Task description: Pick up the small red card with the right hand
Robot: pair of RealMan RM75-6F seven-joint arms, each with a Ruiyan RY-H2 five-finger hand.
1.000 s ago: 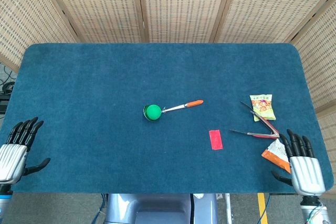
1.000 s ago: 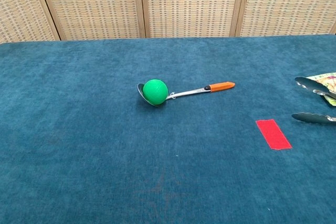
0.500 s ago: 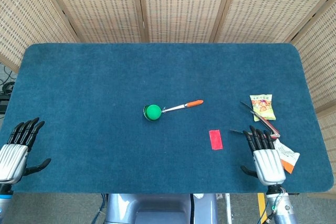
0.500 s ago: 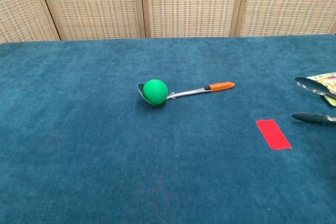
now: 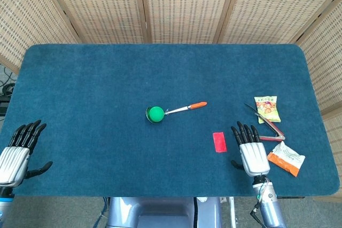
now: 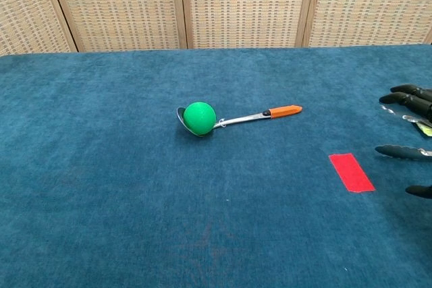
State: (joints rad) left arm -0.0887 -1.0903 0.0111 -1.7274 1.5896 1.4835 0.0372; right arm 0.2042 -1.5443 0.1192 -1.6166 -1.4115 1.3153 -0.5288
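Lying flat on the blue cloth of the table (image 5: 107, 78), the small red card (image 5: 219, 141) sits toward the near right part of the surface, at about 4 o'clock from the green ball (image 5: 155, 113). It looks thin, light and fairly stiff, and it lies flush on a soft, napped cloth, so I judge there is no edge standing proud to catch. A fingertip will probably have to press into the cloth beside a long edge, or slide the card a little, before a thumb can get under it; a pinch across the short width, thumb on one long edge and a finger on the other, seems the likeliest hold. Too hard a press could bend or crease it.

The right hand (image 5: 249, 148) hovers just beside the card, at its 3 o'clock, palm down, fingers straight and spread, holding nothing. It does not touch the cloth. In the chest view only its dark fingertips (image 6: 410, 90) show at the right edge, and the card (image 6: 351, 172) lies clear of them.

Past the hand, again toward 3 o'clock, lie metal tongs (image 5: 265, 126), an orange-and-white packet (image 5: 285, 159) and, further back, a yellow snack bag (image 5: 267, 108). The ball rests in the bowl of a ladle with an orange handle (image 5: 198, 104). The left hand (image 5: 18, 147) hangs off the near left corner of the table, fingers apart and empty.
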